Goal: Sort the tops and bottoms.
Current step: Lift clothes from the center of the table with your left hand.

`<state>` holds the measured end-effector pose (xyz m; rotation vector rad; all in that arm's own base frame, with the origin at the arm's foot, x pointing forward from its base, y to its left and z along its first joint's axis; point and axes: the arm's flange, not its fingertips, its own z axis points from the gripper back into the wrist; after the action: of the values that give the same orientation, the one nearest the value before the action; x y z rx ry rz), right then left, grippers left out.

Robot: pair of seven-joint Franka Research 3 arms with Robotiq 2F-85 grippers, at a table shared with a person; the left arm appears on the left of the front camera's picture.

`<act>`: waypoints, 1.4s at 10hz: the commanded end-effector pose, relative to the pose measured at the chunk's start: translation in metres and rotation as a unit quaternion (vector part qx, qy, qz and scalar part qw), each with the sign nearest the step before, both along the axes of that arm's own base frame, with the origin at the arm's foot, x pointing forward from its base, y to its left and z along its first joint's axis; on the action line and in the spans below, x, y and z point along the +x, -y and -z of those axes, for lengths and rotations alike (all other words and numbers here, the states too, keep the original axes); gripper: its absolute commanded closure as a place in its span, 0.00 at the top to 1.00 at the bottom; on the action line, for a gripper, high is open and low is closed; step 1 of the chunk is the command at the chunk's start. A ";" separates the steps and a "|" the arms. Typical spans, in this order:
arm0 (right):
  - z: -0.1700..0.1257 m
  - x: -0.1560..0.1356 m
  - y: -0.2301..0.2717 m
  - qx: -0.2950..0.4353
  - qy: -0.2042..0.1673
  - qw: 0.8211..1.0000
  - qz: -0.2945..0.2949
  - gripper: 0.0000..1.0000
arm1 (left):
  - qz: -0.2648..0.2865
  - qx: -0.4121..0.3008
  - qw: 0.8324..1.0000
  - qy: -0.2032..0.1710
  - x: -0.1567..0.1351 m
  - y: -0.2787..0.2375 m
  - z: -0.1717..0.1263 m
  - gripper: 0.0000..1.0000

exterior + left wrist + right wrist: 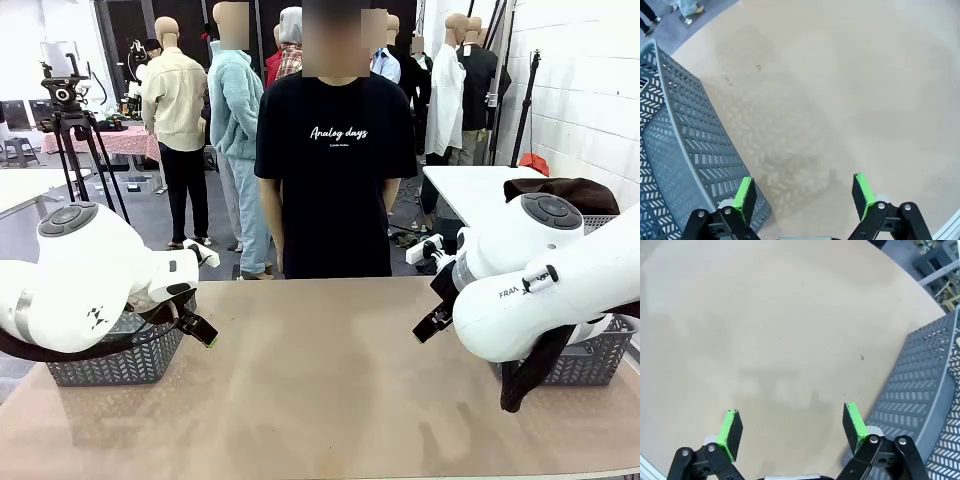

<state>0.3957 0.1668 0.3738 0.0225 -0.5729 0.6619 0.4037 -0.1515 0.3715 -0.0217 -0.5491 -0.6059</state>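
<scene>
Tan table (320,390), bare across the middle, with nothing loose on it to sort. One person (335,180) stands at the far edge.

Tools: the left gripper (804,192) is spread wide with nothing between the pads, hanging over bare table. The right gripper (792,425) is the same, released and empty.

Task things: the black piece in front of the right basket (595,362) is the right arm's own cable sleeve, hanging from the arm. A dark brown piece (570,190) shows above and behind the right arm; you can't tell what it rests on. A pale patch (138,320) at the rim of the left basket (110,365) may be the tops, but it's too hidden to call.

Risks:
- The cable sleeve hangs down in front of the right basket, so a swing of the right arm could snag it.
- In the left wrist view one finger sits just beside the left basket's wall, so a sideways move could shove the basket.
- The right gripper is also near its basket's wall.

Counts: two baskets, two grippers, one dark garment visible, with any others hidden behind the arm. One possible pale top. One person at the table.
</scene>
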 end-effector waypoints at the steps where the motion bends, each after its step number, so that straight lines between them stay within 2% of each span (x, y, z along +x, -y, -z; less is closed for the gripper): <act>1: 0.000 0.000 0.000 0.000 0.000 1.000 0.000 1.00 | 0.000 0.000 1.000 0.000 0.000 0.000 0.000 1.00; 14: 0.000 0.000 0.000 0.000 0.000 1.000 0.000 1.00 | 0.000 0.000 1.000 0.000 0.000 0.000 0.000 1.00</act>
<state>0.3958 0.1667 0.3738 0.0219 -0.5729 0.6624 0.4032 -0.1527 0.3715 -0.0217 -0.5492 -0.6087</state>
